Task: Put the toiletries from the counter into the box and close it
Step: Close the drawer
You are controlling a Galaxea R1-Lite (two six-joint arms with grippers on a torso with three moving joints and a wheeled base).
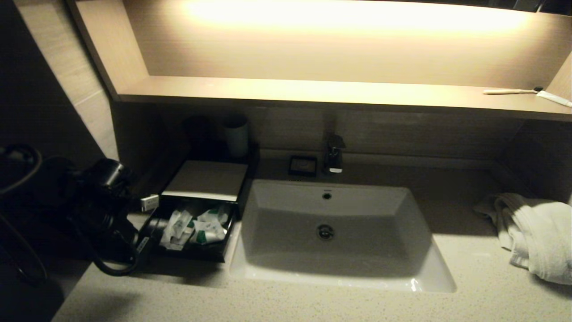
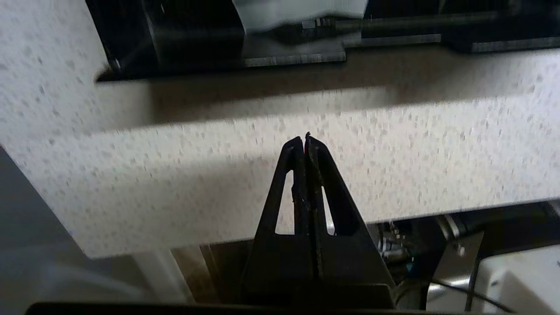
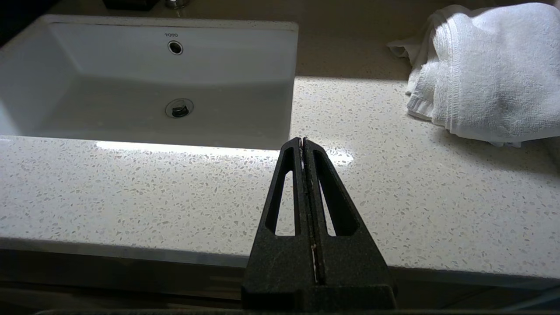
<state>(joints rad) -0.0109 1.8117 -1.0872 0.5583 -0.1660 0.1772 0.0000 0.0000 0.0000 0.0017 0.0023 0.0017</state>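
Observation:
The black box [image 1: 205,179] with its cream top panel sits on the counter [image 1: 313,304], left of the basin. Its drawer [image 1: 187,256] is slid out toward me. Several wrapped white sachets with green marks, the toiletries [image 1: 192,226], lie inside the drawer. My left arm [image 1: 100,197] hangs dark just left of the drawer. My left gripper [image 2: 305,138] is shut and empty above bare speckled counter, with the box's black base [image 2: 288,54] a short way beyond its tips. My right gripper [image 3: 302,140] is shut and empty over the counter's front edge, before the basin's right corner.
A white basin [image 1: 330,223] with a faucet [image 1: 334,154] fills the middle. A crumpled white towel [image 1: 536,232] lies at the right. A pale cup [image 1: 236,136] stands behind the box, with a small black dish [image 1: 303,165] beside the faucet. A toothbrush [image 1: 509,91] and a tube [image 1: 554,98] rest on the lit shelf.

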